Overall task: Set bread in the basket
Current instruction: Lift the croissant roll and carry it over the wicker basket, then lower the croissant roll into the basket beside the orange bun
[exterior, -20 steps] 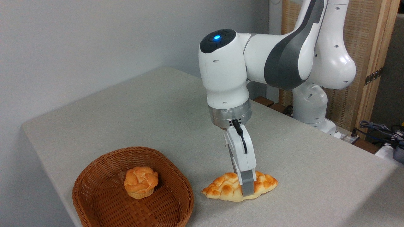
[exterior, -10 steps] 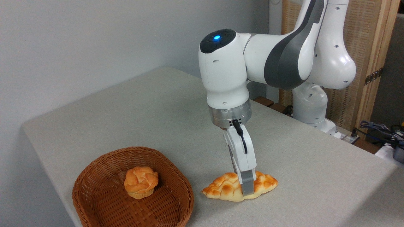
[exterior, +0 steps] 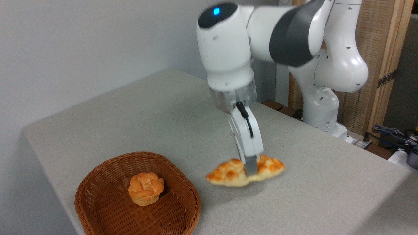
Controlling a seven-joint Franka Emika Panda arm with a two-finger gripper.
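Observation:
The bread [exterior: 230, 173], a long braided loaf with golden-brown bumps, hangs a little above the table, slightly blurred from motion. My gripper [exterior: 250, 171] is shut on its middle, one grey finger crossing the front of the loaf. The basket [exterior: 98, 209], reddish-brown woven wicker, sits on the table to the lower left of the loaf, a short gap away.
A small round orange bun [exterior: 145, 188] lies inside the basket. The table's left edge runs close beside the basket, and its right edge drops off at the far right. Cables [exterior: 392, 132] and the arm's base [exterior: 321, 111] are behind on the right.
The arm has risen, lifting the bread off the table; before, the loaf rested on the surface with the gripper around it.

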